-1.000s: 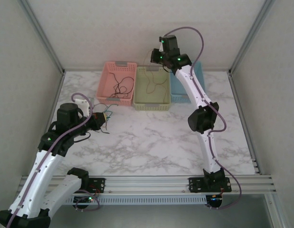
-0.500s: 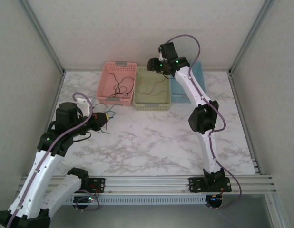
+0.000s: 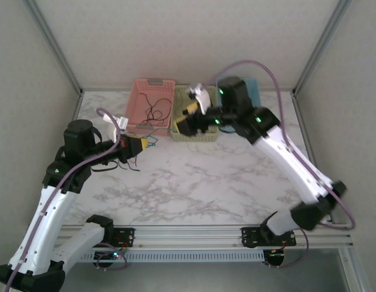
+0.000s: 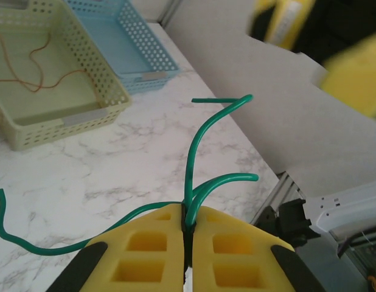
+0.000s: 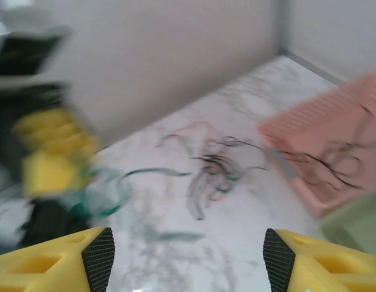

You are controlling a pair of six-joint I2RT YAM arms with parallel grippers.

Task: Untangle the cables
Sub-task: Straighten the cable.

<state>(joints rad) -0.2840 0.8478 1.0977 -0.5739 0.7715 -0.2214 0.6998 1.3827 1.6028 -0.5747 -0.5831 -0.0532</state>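
- Nearest the bottom of the overhead view, at its left, the left pincer (image 3: pixel 134 146) is pressed shut on the green cable (image 4: pixel 188 173). In the left wrist view the yellow fingers meet at bottom centre with the wire nipped between them.
- From that grip one end trails to the lower left of the left wrist view, high over the desk (image 4: pixel 115 164). The other strands rise toward the upper middle and curl right, so most of the free length stands away from the fingers.
- A little farther on, the loose tangle (image 5: pixel 212 164) of thin dark and reddish wires lies on the desk mid-frame in the right wrist view. It sits between the blurred left pincer and the pink basket (image 3: pixel 154 81).
- The right pincer (image 3: pixel 187 118) hangs in the upper middle of the overhead view with its fingers wide apart and nothing between them, facing the left pincer.
- We judge the right pincer to be the free one. Both the green cable and the tangle lie toward the lower left of it in the overhead view, with the cable's free strands reaching its way.
- Farthest off, black cables (image 3: pixel 153 112) lie in the pink basket and an orange cable (image 4: pixel 36 88) lies in the yellow-green basket (image 4: pixel 84 115). The blue basket (image 4: pixel 145 61) stands beside that.
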